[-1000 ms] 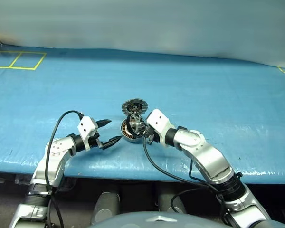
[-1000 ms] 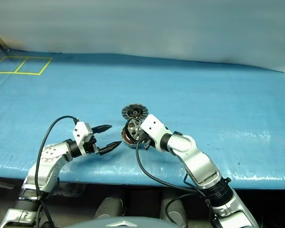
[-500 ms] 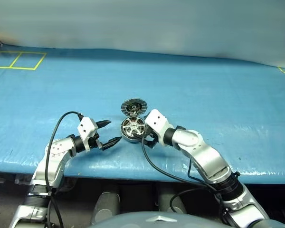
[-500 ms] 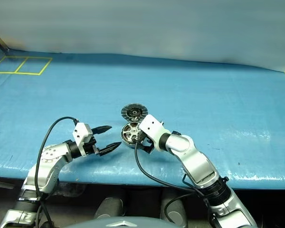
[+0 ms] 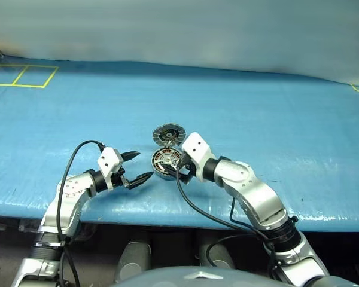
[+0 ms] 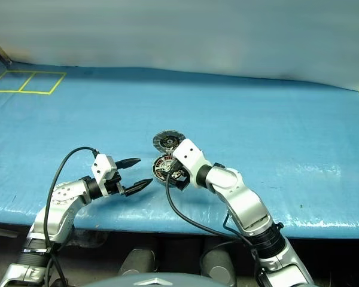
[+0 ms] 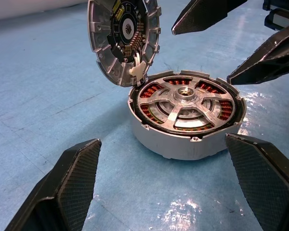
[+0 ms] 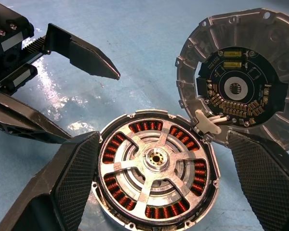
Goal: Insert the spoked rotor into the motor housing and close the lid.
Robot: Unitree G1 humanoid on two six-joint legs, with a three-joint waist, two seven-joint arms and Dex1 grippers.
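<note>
Note that the right end effector has released the spoked rotor, now seated in the motor housing; both end effectors, left included, stand wide; close the lid next.

bright, sharp; glare on blue mat.

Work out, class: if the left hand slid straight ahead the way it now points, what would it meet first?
Probably the motor housing: it sits directly ahead of the open left hand, spoked rotor already seated inside, though depth is hard to judge.
</note>
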